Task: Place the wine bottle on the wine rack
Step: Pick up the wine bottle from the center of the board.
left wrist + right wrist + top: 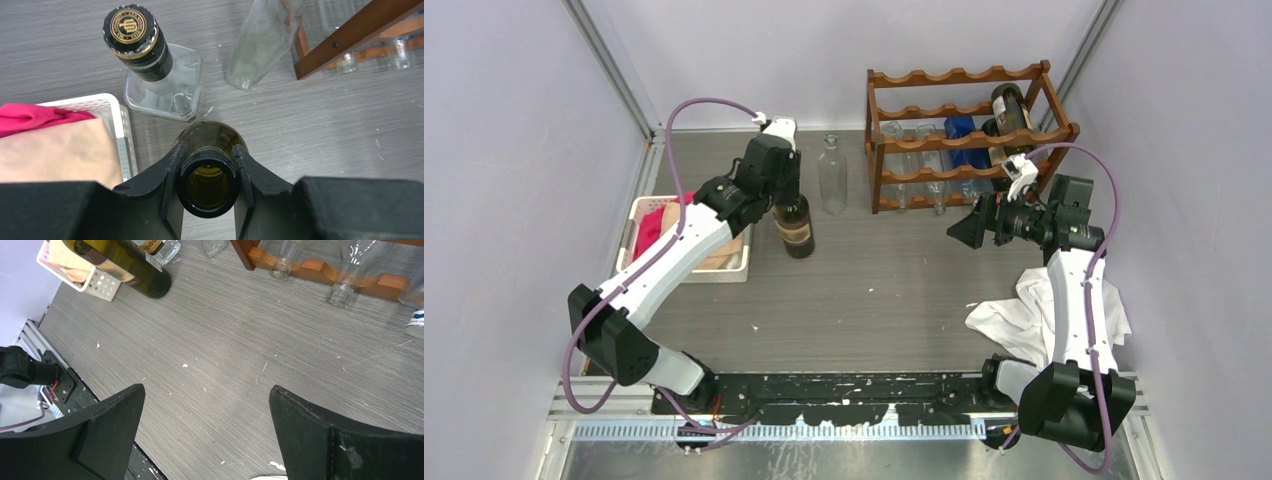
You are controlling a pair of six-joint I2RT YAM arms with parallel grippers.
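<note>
The wine rack (pixel 954 76) stands at the table's (pixel 884 290) far right, well apart from the upright wine bottle (pixel 796 228) at mid-left. This looks like the grasp step: the left gripper (pixel 207 165) pinches the bottle's neck (the right gripper (pixel 206 389) gapes wide, empty). The next move calls for lifting, tilting flat, and carrying to a free cradle

The left gripper (pixel 207 172) has its black fingers (pixel 170 170) against both sides of the open neck of a dark green wine bottle (pixel 210 135), which stands upright on the grey surface (pixel 325 130). Just beyond it is a square clear bottle (pixel 167 95) with a black and gold cap. Near the back middle, another clear bottle (pixel 260 45) stands beside the wine rack (pixel 350 37). Left, a white basket (pixel 122 135) holds pink cloth (pixel 35 117).
</note>
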